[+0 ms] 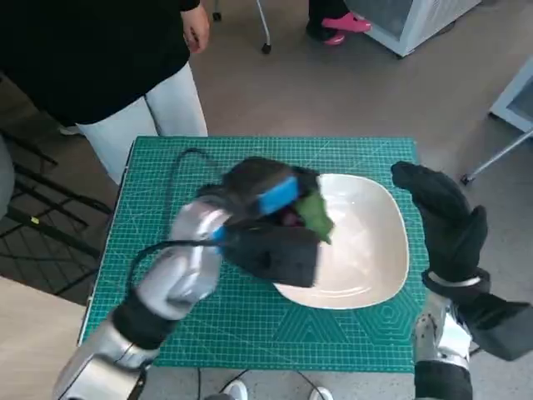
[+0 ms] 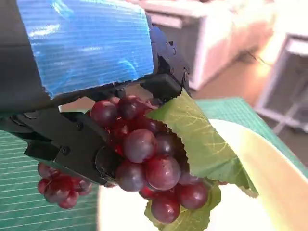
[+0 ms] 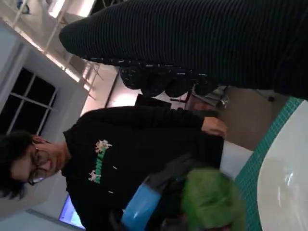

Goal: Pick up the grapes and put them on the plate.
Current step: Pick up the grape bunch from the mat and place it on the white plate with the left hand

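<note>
My left hand (image 1: 271, 218) grips a bunch of dark red grapes (image 2: 149, 163) with green leaves (image 2: 199, 139), held in the air over the left part of the white plate (image 1: 375, 242). In the head view only a leaf (image 1: 315, 214) and a bit of red grapes (image 1: 291, 219) show past the hand. The left wrist view shows the plate (image 2: 260, 183) just under the bunch. My right hand (image 1: 445, 221), in its black glove, hovers beside the plate's right rim with fingers spread and nothing in it. The right wrist view shows the left hand (image 3: 144, 207) and a leaf (image 3: 209, 199) by the plate (image 3: 284, 178).
The plate sits on a green cutting mat (image 1: 208, 308) covering the small table. A person in a black top and pale trousers (image 1: 125, 75) stands at the table's far left corner. A black cable (image 1: 175, 192) runs along my left arm. A white cabinet (image 1: 416, 21) stands beyond.
</note>
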Robot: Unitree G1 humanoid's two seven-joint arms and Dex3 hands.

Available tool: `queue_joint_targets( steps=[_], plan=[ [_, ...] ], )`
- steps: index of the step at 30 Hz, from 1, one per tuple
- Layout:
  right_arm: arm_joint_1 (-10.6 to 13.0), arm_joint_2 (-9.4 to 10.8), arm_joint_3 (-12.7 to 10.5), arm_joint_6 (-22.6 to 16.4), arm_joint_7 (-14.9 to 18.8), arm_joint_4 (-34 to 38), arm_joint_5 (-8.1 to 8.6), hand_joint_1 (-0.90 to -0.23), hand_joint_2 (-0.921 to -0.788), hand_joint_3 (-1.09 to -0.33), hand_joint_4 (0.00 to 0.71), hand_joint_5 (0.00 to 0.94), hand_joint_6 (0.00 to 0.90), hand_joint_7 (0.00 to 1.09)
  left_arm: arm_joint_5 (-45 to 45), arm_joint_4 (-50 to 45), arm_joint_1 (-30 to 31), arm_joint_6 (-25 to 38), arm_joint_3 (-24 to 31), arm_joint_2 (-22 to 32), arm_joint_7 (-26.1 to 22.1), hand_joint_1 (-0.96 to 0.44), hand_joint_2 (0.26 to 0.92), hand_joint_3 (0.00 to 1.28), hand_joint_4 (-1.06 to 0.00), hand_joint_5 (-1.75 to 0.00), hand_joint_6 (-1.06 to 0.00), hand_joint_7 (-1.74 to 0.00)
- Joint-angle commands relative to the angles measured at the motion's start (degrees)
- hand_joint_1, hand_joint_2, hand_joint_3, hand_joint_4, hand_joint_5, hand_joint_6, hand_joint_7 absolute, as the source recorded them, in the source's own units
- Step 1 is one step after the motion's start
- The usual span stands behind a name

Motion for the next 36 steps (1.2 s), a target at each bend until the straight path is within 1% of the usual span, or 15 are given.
queue_joint_targets(
  steps=[1, 6, 11, 13, 17, 20, 22, 24, 28, 34, 35, 36],
  plan=[
    [2.0, -0.5, -0.2, 1.2, -0.6, -0.8, 0.01, -0.532, -0.921, -0.624, 0.342, 0.0, 0.286, 0.0, 0.1, 5.5, -5.5, -0.9, -2.0, -3.2, -0.7, 0.0, 0.919, 0.06, -0.69, -1.3, -0.68, -0.98],
    [2.7, -0.6, -0.2, 1.5, -1.5, -2.0, -0.39, -0.526, -0.921, -0.633, 0.337, 0.0, 0.282, 0.0, 0.1, 11.1, -9.3, -1.2, -3.6, -6.4, -0.8, 0.0, 0.92, 0.07, -0.69, -1.3, -0.64, -1.02],
    [3.5, -0.5, 0.0, 2.0, -3.0, -3.6, -1.2, -0.523, -0.921, -0.641, 0.336, 0.001, 0.281, 0.0, -0.5, 15.4, -11.4, -2.1, -4.0, -9.0, 0.5, 0.0, 0.919, 0.08, -0.68, -1.32, -0.64, -1.01],
    [3.8, -0.4, 0.1, 2.1, -3.7, -4.3, -1.58, -0.521, -0.921, -0.645, 0.334, 0.0, 0.279, 0.0, -0.5, 16.9, -11.9, -2.5, -4.1, -9.8, 1.2, 0.0, 0.919, 0.08, -0.66, -1.35, -0.66, -0.99],
    [4.5, -0.3, 0.3, 2.5, -4.8, -5.4, -2.22, -0.517, -0.921, -0.655, 0.329, 0.0, 0.273, 0.0, -0.7, 19.4, -12.4, -2.9, -4.0, -11.2, 2.5, 0.0, 0.92, 0.12, -0.57, -1.47, -0.68, -0.94],
    [4.8, -0.2, 0.4, 2.8, -5.4, -5.9, -2.48, -0.515, -0.921, -0.661, 0.325, 0.0, 0.269, 0.0, -0.8, 20.7, -12.6, -3.1, -3.9, -11.8, 3.1, 0.0, 0.92, 0.14, -0.54, -1.43, -0.63, -1.06],
    [4.9, -0.3, 0.4, 2.9, -5.6, -6.1, -2.58, -0.514, -0.921, -0.663, 0.324, 0.0, 0.268, 0.0, -0.8, 21.1, -12.7, -3.3, -3.9, -11.9, 3.3, 0.0, 0.92, 0.16, -0.54, -1.37, -0.59, -1.18],
    [4.9, -0.3, 0.5, 3.0, -5.7, -6.3, -2.64, -0.514, -0.921, -0.665, 0.323, 0.0, 0.267, 0.0, -0.8, 21.3, -12.8, -3.4, -3.9, -12.0, 3.4, 0.0, 0.92, 0.16, -0.54, -1.34, -0.56, -1.24],
    [5.1, -0.2, 0.6, 3.2, -6.2, -6.7, -2.83, -0.513, -0.921, -0.666, 0.323, 0.0, 0.267, 0.0, -0.8, 21.6, -12.7, -3.3, -4.0, -12.1, 3.6, 0.0, 0.92, 0.17, -0.53, -1.33, -0.55, -1.28],
    [5.7, 0.1, 0.9, 3.8, -8.0, -8.1, -3.86, -0.5, -0.921, -0.676, 0.323, 0.001, 0.264, 0.0, -1.1, 21.8, -11.8, -2.6, -4.1, -12.5, 3.2, 0.0, 0.919, 0.23, -0.47, -1.38, -0.48, -1.35],
    [5.7, 0.1, 1.0, 3.9, -8.1, -8.1, -3.89, -0.499, -0.921, -0.677, 0.322, 0.0, 0.264, 0.0, -1.4, 21.9, -11.8, -2.6, -3.9, -12.5, 3.1, 0.0, 0.919, 0.23, -0.47, -1.38, -0.48, -1.35],
    [5.7, 0.1, 1.0, 3.9, -8.2, -8.2, -3.91, -0.498, -0.921, -0.678, 0.322, 0.0, 0.263, 0.0, -1.7, 21.9, -11.7, -2.6, -3.7, -12.5, 2.9, 0.03, 0.913, 0.23, -0.48, -1.38, -0.48, -1.27]
  ],
)
